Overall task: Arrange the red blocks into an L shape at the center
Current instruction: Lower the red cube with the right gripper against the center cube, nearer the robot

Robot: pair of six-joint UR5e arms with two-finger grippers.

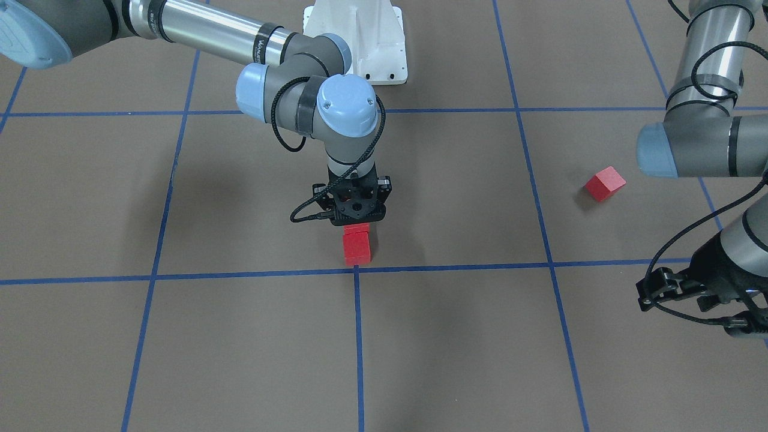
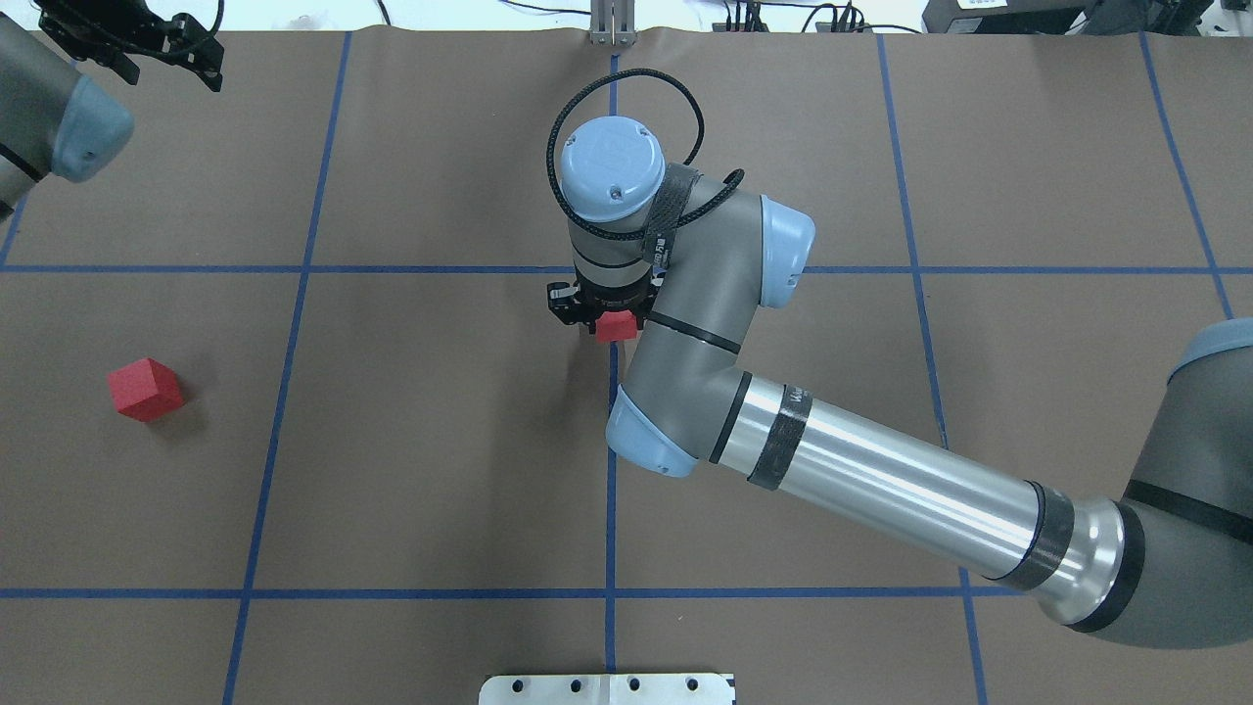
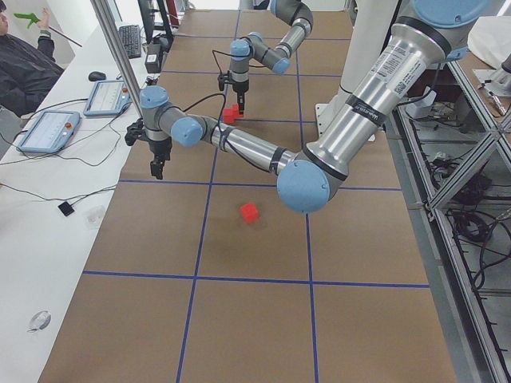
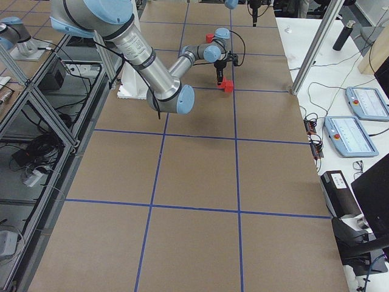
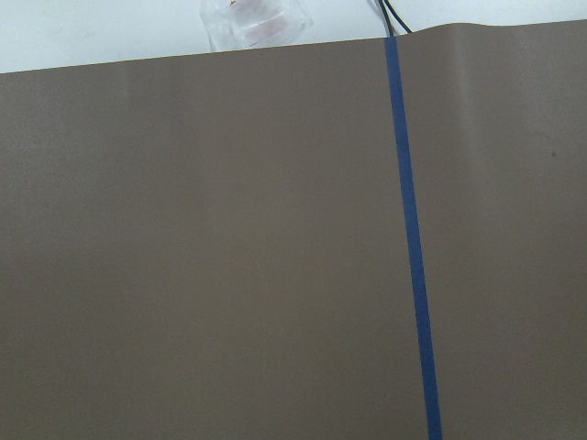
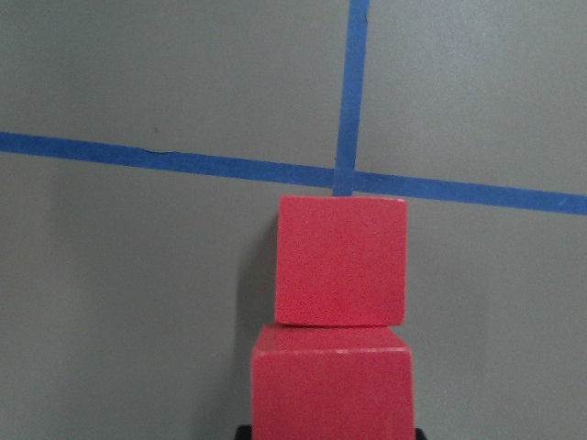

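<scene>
Two red blocks are close together just on the robot's side of the center crossing (image 1: pixel 356 270). The front block (image 1: pixel 357 247) sits beside the crossing, as the right wrist view shows (image 6: pixel 341 261). The second block (image 6: pixel 330 380) is held up just behind it, and my right gripper (image 1: pixel 357 223) stands upright over it, shut on its sides. The third red block (image 1: pixel 605 183) lies alone a grid square away on my left side and also shows in the overhead view (image 2: pixel 145 389). My left gripper (image 1: pixel 647 291) hovers open and empty near the table's far edge.
The right arm's wrist (image 2: pixel 651 441) hangs over the middle tape line in the overhead view. The robot's white base (image 1: pixel 360 42) stands at the table's near edge. Monitors, tablets and cables lie on the operators' bench (image 3: pixel 56 128) beyond the table's far edge.
</scene>
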